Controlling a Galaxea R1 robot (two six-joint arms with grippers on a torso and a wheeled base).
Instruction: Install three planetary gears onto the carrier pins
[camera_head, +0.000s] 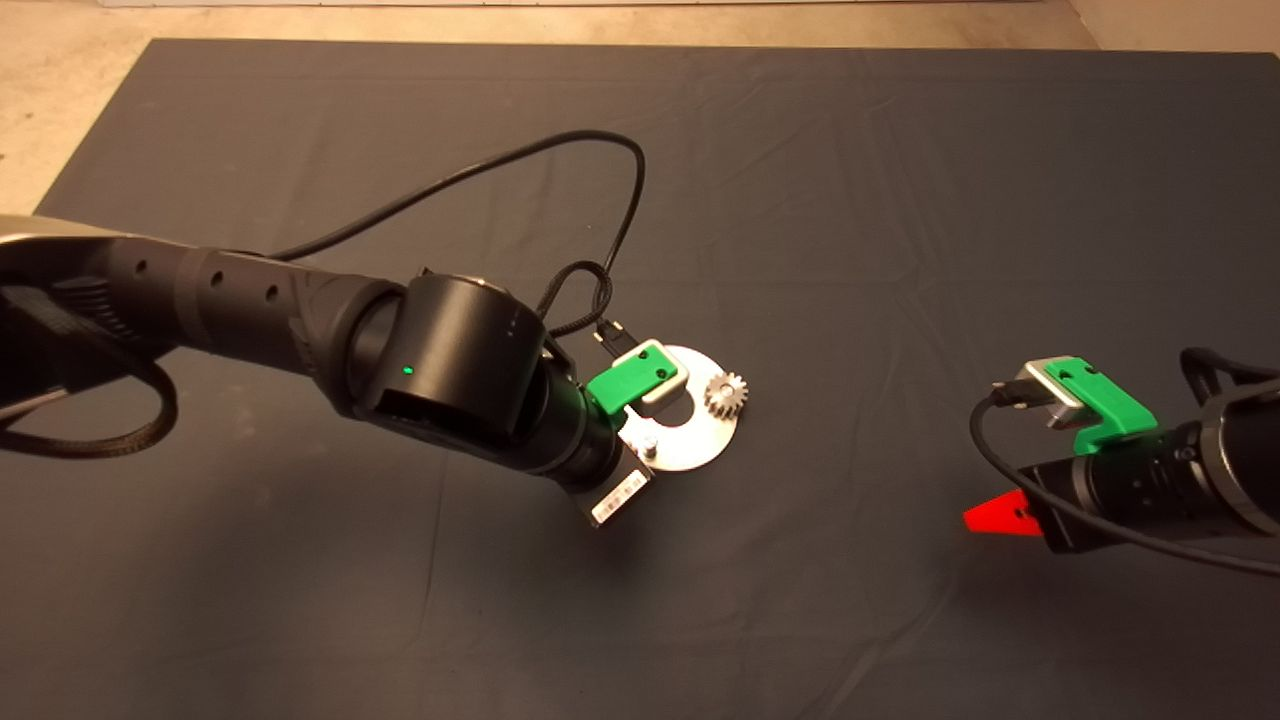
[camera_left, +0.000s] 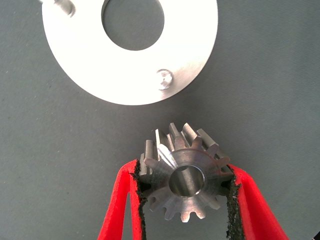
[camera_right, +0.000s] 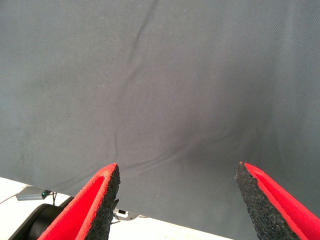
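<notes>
While your left gripper clamps a planetary gear beside the disc | one gear seated | right gripper wide open, holding nothing.

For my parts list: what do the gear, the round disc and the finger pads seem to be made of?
Gear, shut in the left gripper: likely steel, a shiny machined face, darker teeth. Disc: bright metal, a brushed sheen with fine lines, perhaps steel or aluminium. Pads: black, rough and crumbly at the edges, probably foam or rubber.
</notes>
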